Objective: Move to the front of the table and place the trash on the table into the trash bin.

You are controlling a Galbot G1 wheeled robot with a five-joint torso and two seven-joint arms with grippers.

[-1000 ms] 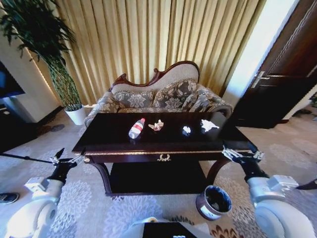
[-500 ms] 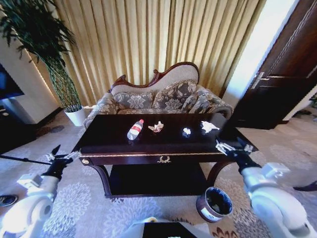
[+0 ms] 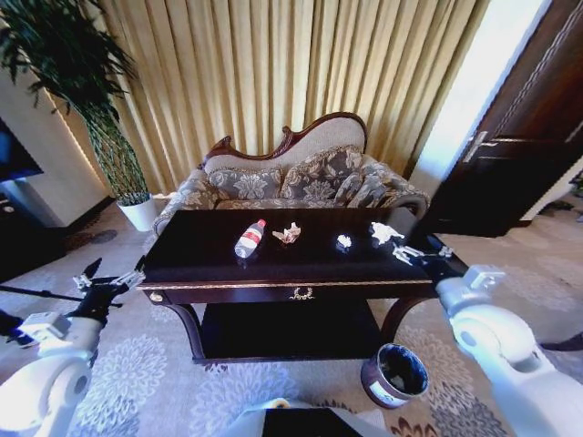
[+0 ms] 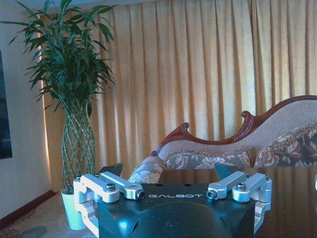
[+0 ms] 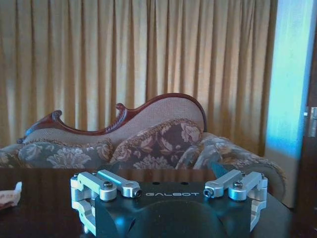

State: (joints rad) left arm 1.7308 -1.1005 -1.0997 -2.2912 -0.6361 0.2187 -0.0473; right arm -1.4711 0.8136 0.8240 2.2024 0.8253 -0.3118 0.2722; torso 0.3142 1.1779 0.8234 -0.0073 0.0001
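The dark glossy table (image 3: 209, 264) stands right in front of me. On its top lie a clear bottle (image 3: 250, 237) with a red label, a crumpled paper (image 3: 289, 233), a small white bit (image 3: 343, 241) and a white wrapper (image 3: 383, 232). The round trash bin (image 3: 393, 371) with a black liner sits on the carpet by the table's front right leg. My right gripper (image 3: 422, 252) is open over the table's right end, just short of the white wrapper. My left gripper (image 3: 111, 276) is open and empty beside the table's left end. In the right wrist view a paper scrap (image 5: 10, 196) lies on the tabletop (image 5: 49, 208).
A patterned sofa (image 3: 291, 177) stands behind the table in front of gold curtains. A tall plant in a white pot (image 3: 139, 211) is at the back left. A dark door (image 3: 519, 155) is at the right. Patterned carpet (image 3: 164, 364) surrounds the table.
My right gripper has moved forward from beside the table's front right corner to over its right end. My left gripper has moved slightly up.
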